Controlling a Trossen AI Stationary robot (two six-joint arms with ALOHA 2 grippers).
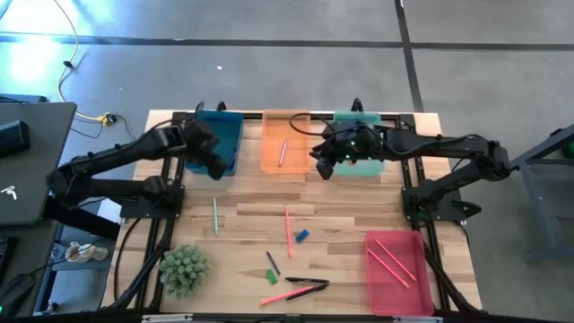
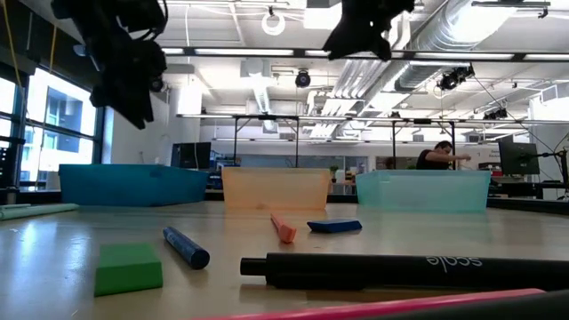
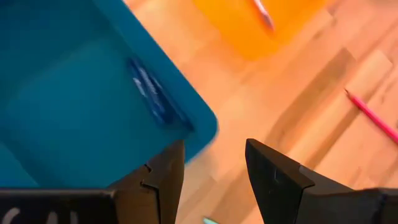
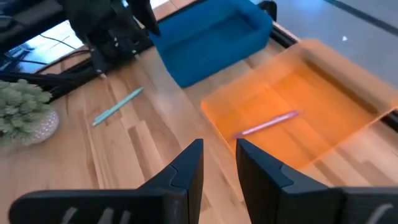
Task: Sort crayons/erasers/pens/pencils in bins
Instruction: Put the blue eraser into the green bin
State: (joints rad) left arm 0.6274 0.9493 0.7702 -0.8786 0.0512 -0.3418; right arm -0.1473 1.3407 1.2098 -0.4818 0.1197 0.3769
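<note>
Colours across the pale wood table (image 1: 242, 215)

Beside the orange bin (image 1: 285, 142), a blue bin (image 1: 221, 139) and a green bin (image 1: 360, 144) are seen; a red-pink bin (image 1: 395, 269) holds pink sticks (image 1: 395, 258); a blue eraser (image 1: 302, 236), green eraser (image 1: 270, 275) and black pens (image 1: 305, 285) are shown.

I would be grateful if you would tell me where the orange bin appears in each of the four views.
High view: the orange bin is at the table's far edge, middle of three.
Low view: it stands centre background.
Left wrist view: one corner shows.
Right wrist view: it lies beyond the right gripper.
Shared landmark: the blue bin beside it.
</note>
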